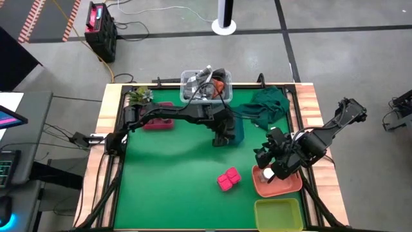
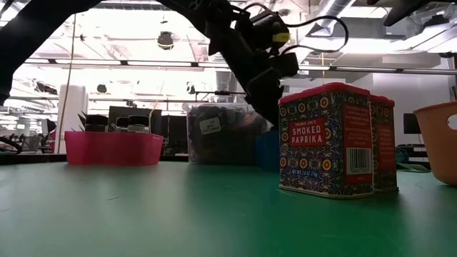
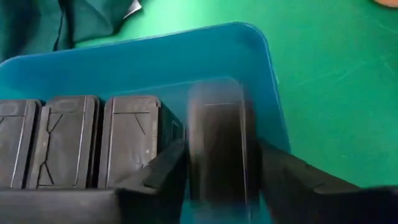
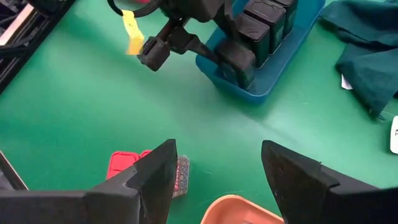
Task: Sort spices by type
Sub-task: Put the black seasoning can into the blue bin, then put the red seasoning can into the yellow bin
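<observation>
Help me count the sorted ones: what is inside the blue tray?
Inside the blue tray, three dark grey boxes stand in a row, with a fourth between the left gripper's fingers. The tray floor beneath them is covered.

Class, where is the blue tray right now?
In the high view the blue tray sits mid-table toward the far edge, beside the green cloth, under the left pincer, and holds dark grey boxes.
</observation>
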`<state>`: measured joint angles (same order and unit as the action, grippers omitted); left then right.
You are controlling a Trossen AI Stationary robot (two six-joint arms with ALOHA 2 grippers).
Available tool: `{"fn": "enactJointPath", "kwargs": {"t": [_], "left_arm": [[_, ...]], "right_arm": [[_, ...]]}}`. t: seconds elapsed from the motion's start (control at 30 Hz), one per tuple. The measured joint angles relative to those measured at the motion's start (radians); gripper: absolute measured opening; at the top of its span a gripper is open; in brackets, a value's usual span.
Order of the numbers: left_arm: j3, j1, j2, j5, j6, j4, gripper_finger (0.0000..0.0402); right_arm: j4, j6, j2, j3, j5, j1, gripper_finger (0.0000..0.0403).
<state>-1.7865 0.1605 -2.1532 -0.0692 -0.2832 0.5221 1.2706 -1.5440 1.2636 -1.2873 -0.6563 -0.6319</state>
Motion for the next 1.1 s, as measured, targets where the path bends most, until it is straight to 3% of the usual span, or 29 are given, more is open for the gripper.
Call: {"fn": "enactJointPath", "kwargs": {"t": [0.3, 0.63, 0.93, 1.1], "left_arm": [[0.000, 0.000, 0.013, 0.063, 0.018, 0.006, 0.0247], [-0.051, -0.035, 0.157, 0.069, 0.073, 0.018, 0.0250], [-0.050, -0.246, 0.186, 0.028, 0.350, 0.191, 0.0250], [-0.050, -0.396, 0.188, 0.113, 0.587, 0.207, 0.0250]], "right_arm": [[0.000, 0.004, 0.000, 0.000, 0.000, 0.000, 0.0260], [0.016, 0.009, -0.022, 0.000, 0.054, -0.059, 0.0260], [0.066, -0.043, -0.028, 0.000, 0.082, -0.166, 0.0260], [0.061, -0.053, -0.027, 0.000, 0.083, -0.197, 0.0260]]}}
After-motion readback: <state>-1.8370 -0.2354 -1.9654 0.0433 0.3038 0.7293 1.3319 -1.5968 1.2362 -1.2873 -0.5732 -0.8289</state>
